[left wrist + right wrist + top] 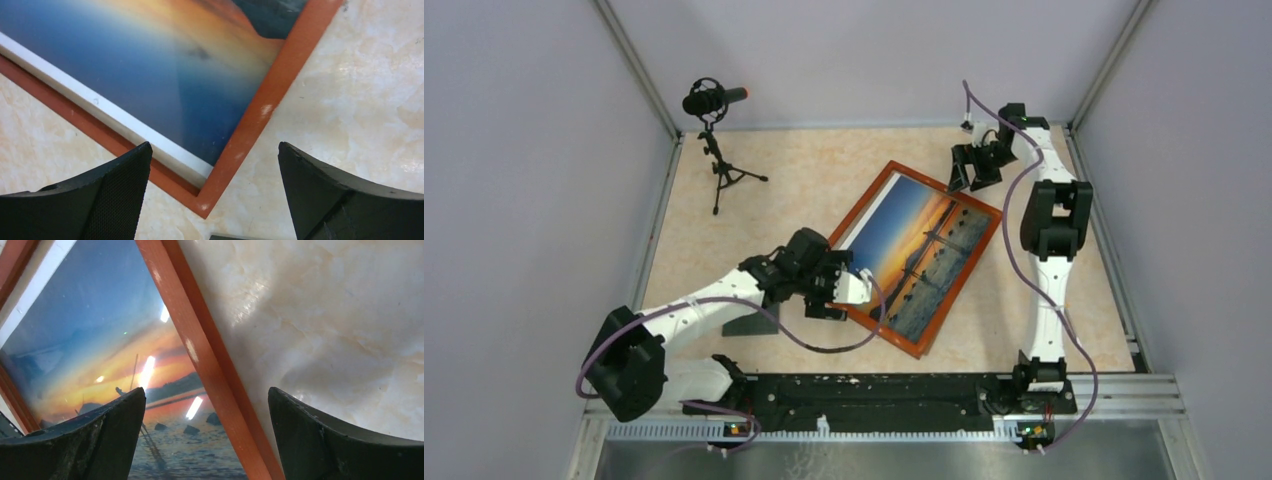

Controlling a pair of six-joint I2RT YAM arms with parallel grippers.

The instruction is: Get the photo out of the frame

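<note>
The frame (pixel 984 245), with a thin reddish-brown border, lies flat and slanted mid-table. The photo (pixel 919 245), an orange sunset over blue water, sits inside it face up. My left gripper (pixel 834 300) hovers open over the frame's near-left corner. In the left wrist view that frame corner (pixel 202 205) lies between the spread fingers (pixel 125 185), and the photo (pixel 165 75) shows its white edge. My right gripper (pixel 961 178) is open above the frame's far edge. In the right wrist view the frame border (pixel 200 360) runs between the fingers (pixel 300 425), beside the photo (pixel 100 350). Neither gripper holds anything.
A black microphone (pixel 714 100) on a small tripod (pixel 727 178) stands at the back left. A dark grey flat piece (pixel 749 325) lies under my left arm. Grey walls close in the table (pixel 1074 290) on three sides.
</note>
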